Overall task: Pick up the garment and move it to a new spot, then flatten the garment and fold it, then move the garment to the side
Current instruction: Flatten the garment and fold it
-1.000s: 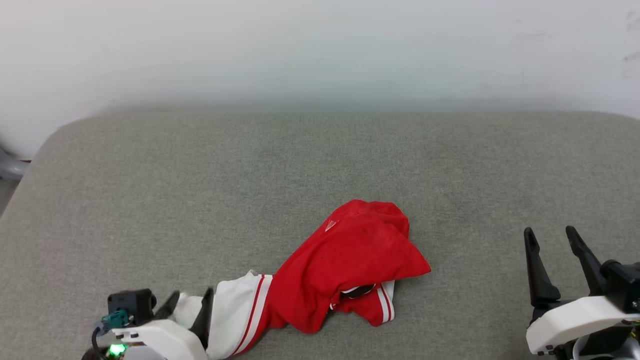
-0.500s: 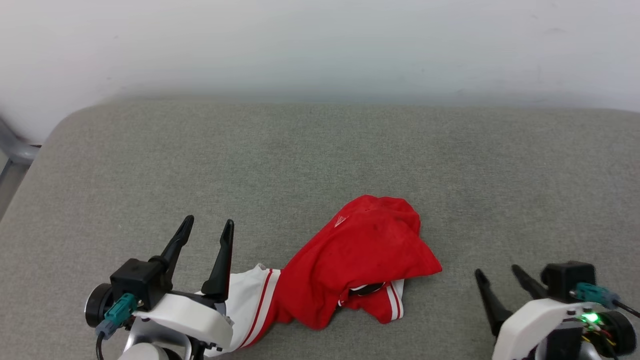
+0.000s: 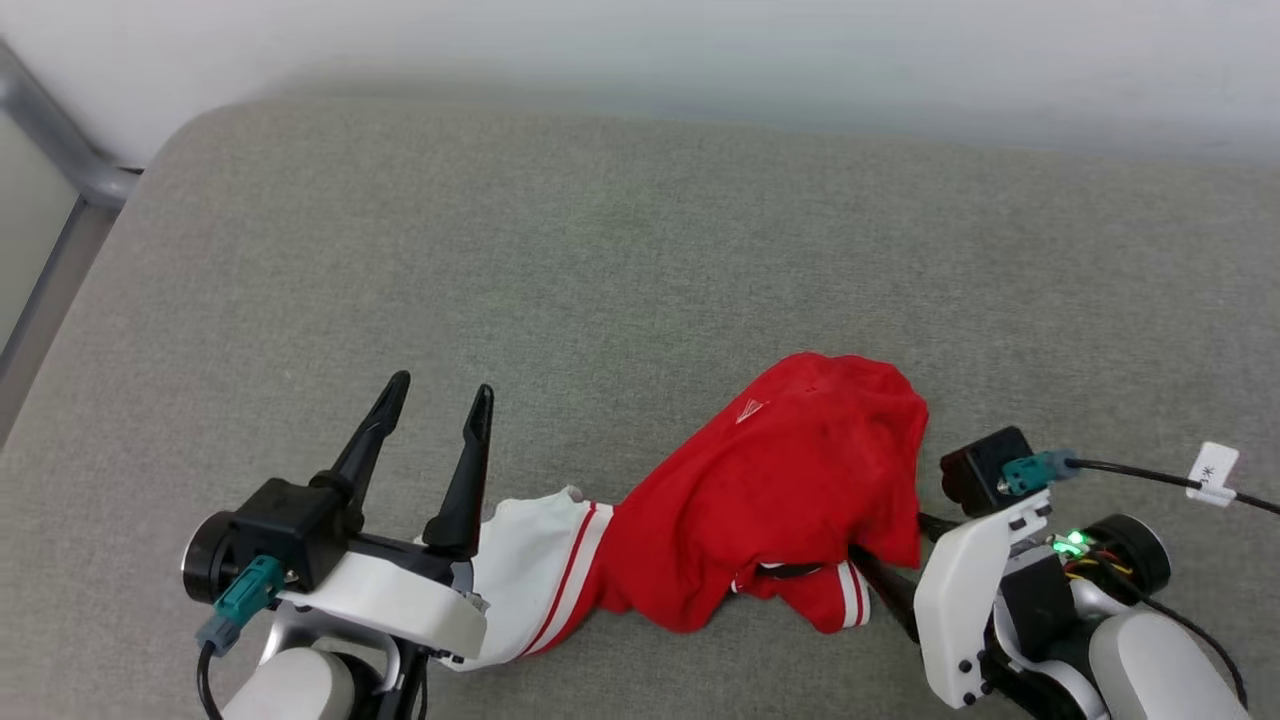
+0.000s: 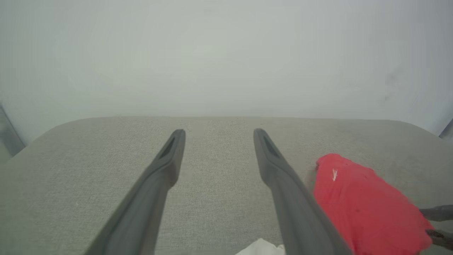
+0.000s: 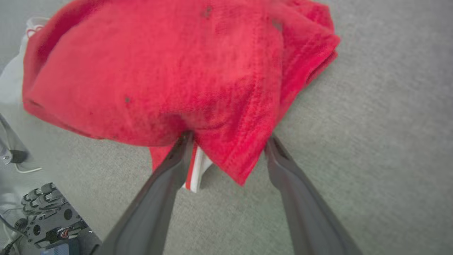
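The garment (image 3: 790,490) is a crumpled red heap on the grey padded surface (image 3: 600,250), with a white sleeve (image 3: 530,580) edged in red stripes trailing to its left. My left gripper (image 3: 442,388) hovers open just left of that sleeve, fingers pointing away from me with nothing between them (image 4: 219,131). The red heap (image 4: 364,209) lies to its right. My right gripper (image 5: 229,139) reaches in from the right, open, its two fingers either side of the garment's near red corner (image 5: 226,156). In the head view its fingertips are hidden under the fabric.
A white wall (image 3: 700,40) runs behind the padded surface. A grey metal frame (image 3: 60,160) stands past the surface's far left corner. A cable with a white tag (image 3: 1213,465) trails from my right wrist. Bare grey padding stretches behind and to both sides of the garment.
The head camera has tilted down and turned. My left gripper rose off the white sleeve and points forward. My right gripper swung left and pushed its fingers onto the garment's right corner.
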### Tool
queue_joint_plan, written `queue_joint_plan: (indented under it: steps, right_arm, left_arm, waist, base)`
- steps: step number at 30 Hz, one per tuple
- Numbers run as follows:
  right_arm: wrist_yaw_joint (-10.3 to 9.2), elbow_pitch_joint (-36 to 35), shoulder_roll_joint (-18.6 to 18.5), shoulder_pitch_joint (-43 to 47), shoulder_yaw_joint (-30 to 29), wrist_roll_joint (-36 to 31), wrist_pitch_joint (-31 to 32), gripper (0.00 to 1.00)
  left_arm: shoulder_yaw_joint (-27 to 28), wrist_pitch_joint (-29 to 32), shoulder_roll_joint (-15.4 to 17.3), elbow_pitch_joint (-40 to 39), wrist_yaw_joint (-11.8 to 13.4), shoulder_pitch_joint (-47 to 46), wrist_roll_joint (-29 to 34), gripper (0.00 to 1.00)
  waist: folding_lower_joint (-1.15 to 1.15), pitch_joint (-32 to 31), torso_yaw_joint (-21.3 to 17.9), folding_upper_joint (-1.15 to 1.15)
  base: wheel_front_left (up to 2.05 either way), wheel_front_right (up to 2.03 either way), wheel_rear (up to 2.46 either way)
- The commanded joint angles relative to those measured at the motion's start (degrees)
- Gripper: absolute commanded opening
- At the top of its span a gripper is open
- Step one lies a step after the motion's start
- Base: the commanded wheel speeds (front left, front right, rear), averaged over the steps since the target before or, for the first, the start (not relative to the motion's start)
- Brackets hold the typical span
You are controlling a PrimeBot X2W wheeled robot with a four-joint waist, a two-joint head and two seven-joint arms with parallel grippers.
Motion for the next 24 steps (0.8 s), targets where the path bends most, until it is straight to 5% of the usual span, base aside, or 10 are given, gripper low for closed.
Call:
queue_joint_plan:
  steps: [1, 2, 3, 12, 24]
  right_arm:
    - [-0.02, -0.12, -0.56, -1.12, 0.59, 1.26, 0.47, 0.89]
    - [-0.02, -0.38, -1.00, -1.67, 0.76, 1.95, 0.54, 0.19]
    - [-0.02, -0.59, -1.37, -2.05, 1.10, 2.44, 0.49, 0.00]
    - [-0.04, 0.21, -3.60, -16.13, -2.09, -1.27, -8.34, 0.00]
    - [-0.04, 19.03, -6.66, -37.25, -8.71, -7.45, -15.12, 0.00]
  left_arm:
    - [0.10, -0.26, -0.17, 0.49, -0.13, -0.70, -0.02, 1.00]
    - [0.14, -0.32, -0.26, 0.70, -0.21, -0.85, -0.08, 1.00]
    - [0.19, -0.41, -0.35, 0.86, -0.32, -1.02, -0.10, 1.00]
    - [0.82, -0.90, -1.17, 2.26, -0.81, -2.00, -0.31, 1.00]
    - [1.14, -1.32, -3.93, 3.99, -3.00, -4.81, 0.13, 1.00]
  waist:
    - [-0.01, 0.71, 0.60, 0.00]
    - [-0.01, 0.87, 0.68, 0.00]
    - [-0.01, 0.99, 0.73, 0.00]
    - [-0.01, 2.44, 1.10, 0.00]
    - [-0.01, 9.23, 4.61, 0.00]
  base:
    - [0.00, 0.00, 0.00]
    - [0.00, 0.00, 0.00]
    - [0.00, 0.00, 0.00]
    - [0.00, 0.00, 0.00]
    - [0.00, 0.00, 0.00]
